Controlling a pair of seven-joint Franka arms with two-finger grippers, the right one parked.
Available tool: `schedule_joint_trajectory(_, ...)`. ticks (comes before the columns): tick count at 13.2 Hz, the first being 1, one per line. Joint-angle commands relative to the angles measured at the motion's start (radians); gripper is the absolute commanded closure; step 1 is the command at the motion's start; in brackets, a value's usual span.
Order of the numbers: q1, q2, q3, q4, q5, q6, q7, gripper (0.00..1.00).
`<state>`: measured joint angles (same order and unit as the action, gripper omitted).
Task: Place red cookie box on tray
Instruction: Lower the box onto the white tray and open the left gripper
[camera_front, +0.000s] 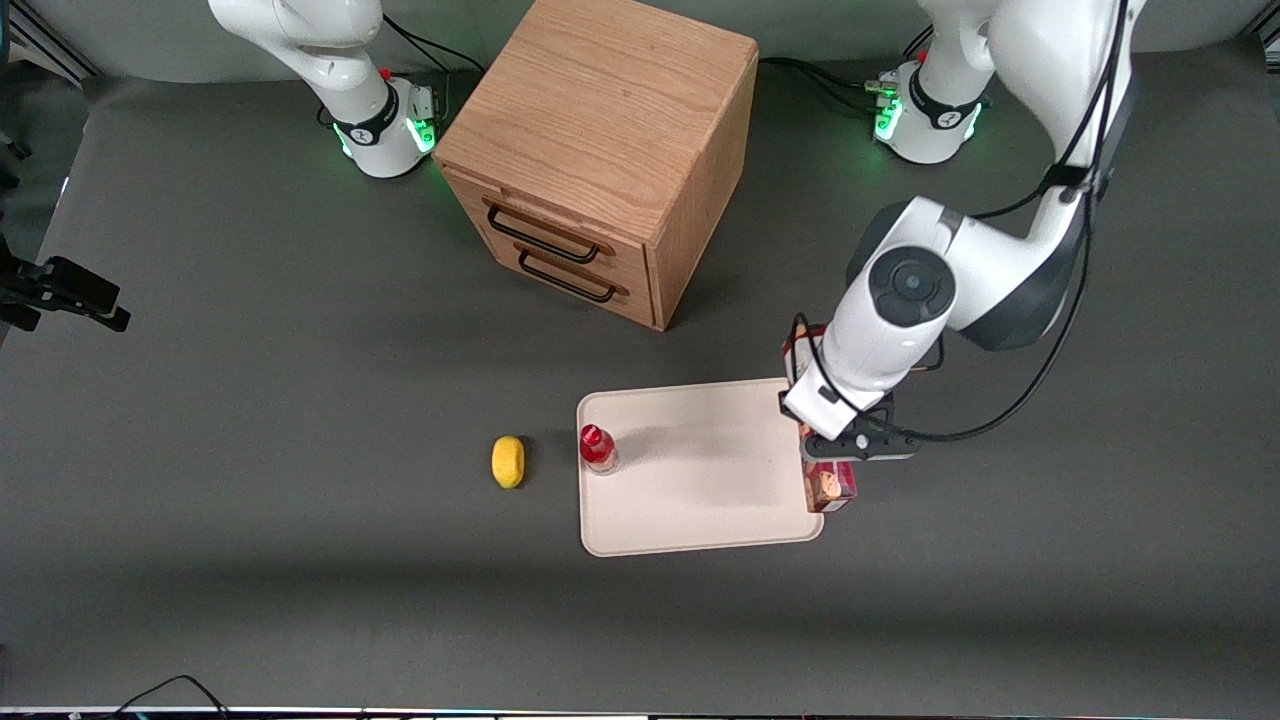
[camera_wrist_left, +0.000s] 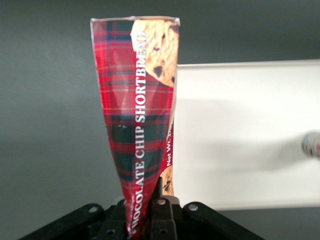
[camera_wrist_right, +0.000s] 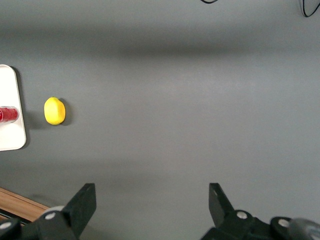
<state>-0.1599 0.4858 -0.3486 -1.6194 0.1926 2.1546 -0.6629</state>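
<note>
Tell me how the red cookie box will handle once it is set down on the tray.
The red cookie box, held by the gripper, is a thin carton that probably dents under pressure. Long and narrow, it would likely tip if stood on end. Laid flat on the tray, it should stay put.

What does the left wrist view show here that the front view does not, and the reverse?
Only the left wrist view shows the red cookie box lettering, "CHOCOLATE CHIP SHORTBREAD", and the claw shut on the box. Of the two, only the front view shows the wooden drawer cabinet and the lemon. Both show the box at the edge of the tray and the red-capped bottle.
</note>
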Motion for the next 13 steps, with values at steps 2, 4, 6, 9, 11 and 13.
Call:
schedule_joint_trajectory(2,-0.003,0.106,-0.003,0.032,0.108,0.059,-0.095,1.00)
schedule_joint_trajectory(4,-0.003,0.158,-0.003,0.032,0.113,0.106,-0.098,1.00)
schedule_joint_trajectory(6,-0.004,0.195,-0.003,0.030,0.126,0.151,-0.100,1.00)
schedule_joint_trajectory(9,-0.004,0.224,-0.003,0.032,0.134,0.157,-0.101,1.00)
schedule_joint_trajectory(11,-0.004,0.234,-0.003,0.029,0.151,0.165,-0.101,1.00)
schedule_joint_trajectory(13,-0.009,0.246,-0.003,0.030,0.156,0.180,-0.101,1.00)
